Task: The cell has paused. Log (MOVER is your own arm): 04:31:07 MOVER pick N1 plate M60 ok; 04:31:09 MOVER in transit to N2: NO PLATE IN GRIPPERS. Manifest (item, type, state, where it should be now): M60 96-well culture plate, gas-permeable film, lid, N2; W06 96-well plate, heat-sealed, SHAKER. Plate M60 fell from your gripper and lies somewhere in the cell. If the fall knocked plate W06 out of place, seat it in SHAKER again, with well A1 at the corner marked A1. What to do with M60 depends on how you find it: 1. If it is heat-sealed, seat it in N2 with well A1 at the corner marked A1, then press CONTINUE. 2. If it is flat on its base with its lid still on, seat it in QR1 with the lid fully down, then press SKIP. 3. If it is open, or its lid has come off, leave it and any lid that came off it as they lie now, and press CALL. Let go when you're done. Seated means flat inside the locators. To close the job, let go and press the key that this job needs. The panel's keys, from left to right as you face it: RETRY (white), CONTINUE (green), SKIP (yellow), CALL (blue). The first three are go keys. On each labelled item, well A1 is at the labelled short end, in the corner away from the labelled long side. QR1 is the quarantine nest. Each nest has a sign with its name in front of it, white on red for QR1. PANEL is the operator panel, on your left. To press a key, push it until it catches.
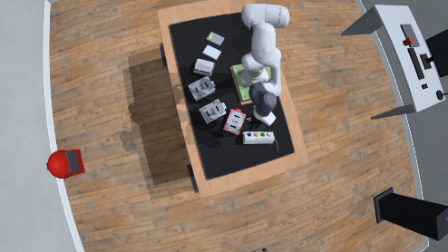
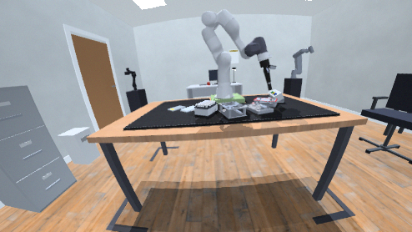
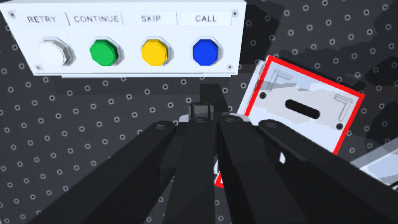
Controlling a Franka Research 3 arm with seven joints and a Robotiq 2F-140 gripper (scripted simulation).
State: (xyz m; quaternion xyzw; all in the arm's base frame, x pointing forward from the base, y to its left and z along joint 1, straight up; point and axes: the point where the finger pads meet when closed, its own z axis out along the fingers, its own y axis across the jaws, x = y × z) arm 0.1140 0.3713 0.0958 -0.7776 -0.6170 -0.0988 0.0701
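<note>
Wrist view, left to right: the operator panel (image 3: 125,40) fills the 11 o'clock corner, a white box carrying the white RETRY key (image 3: 52,53), green CONTINUE key (image 3: 104,52), yellow SKIP key (image 3: 155,52) and blue CALL key (image 3: 206,51) in a row. Below them the gripper (image 3: 210,112) hangs over the black perforated mat (image 3: 75,115), its dark fingers pressed together with nothing between them, pointing toward 12 o'clock, just short of the panel's near edge. At 3 o'clock lies the red-framed QR1 nest (image 3: 305,107), tilted, its grey bed bare with one dark slot. In the top view a white plate (image 1: 204,66) sits on the mat at about 10 o'clock from the gripper, well apart; whether it is M60 cannot be told.
</note>
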